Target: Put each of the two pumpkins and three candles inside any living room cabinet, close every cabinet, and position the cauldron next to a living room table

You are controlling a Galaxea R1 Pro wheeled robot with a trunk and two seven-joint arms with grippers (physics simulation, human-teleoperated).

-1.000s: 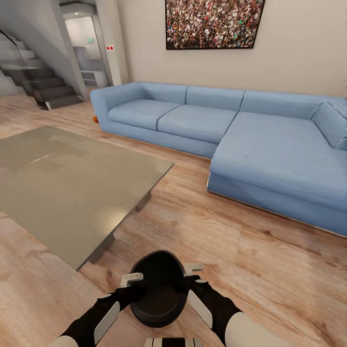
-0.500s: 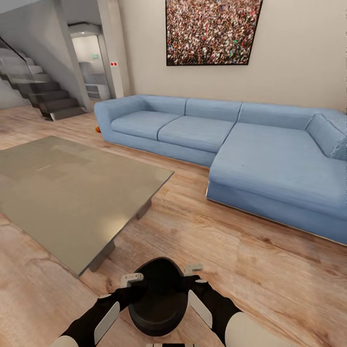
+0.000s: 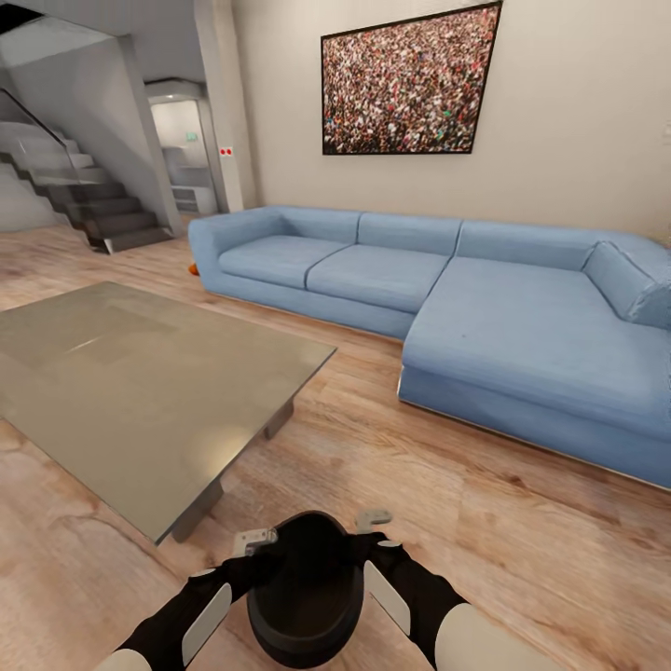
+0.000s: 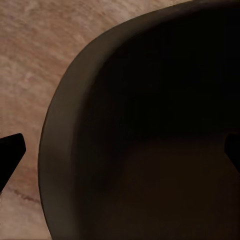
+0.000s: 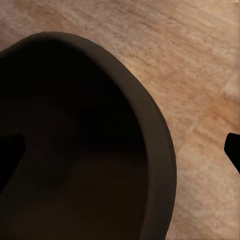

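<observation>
Right now I hold the cauldron [image 3: 306, 587] between both arms above the wood floor [image 3: 485, 522], left hand [image 3: 250, 552] and right hand [image 3: 371, 531] each clamped over its rim, just beside the grey coffee table's [image 3: 140, 382] near corner, sofa [image 3: 447, 298] beyond.

Both arms reach forward and inward, low before the trunk. The left gripper [image 3: 264, 550] and right gripper [image 3: 365, 529] face each other, fingers spread apart.

small orange thing [image 3: 193, 269], perhaps a pumpkin, half-hidden behind sofa [image 3: 447, 298]
</observation>
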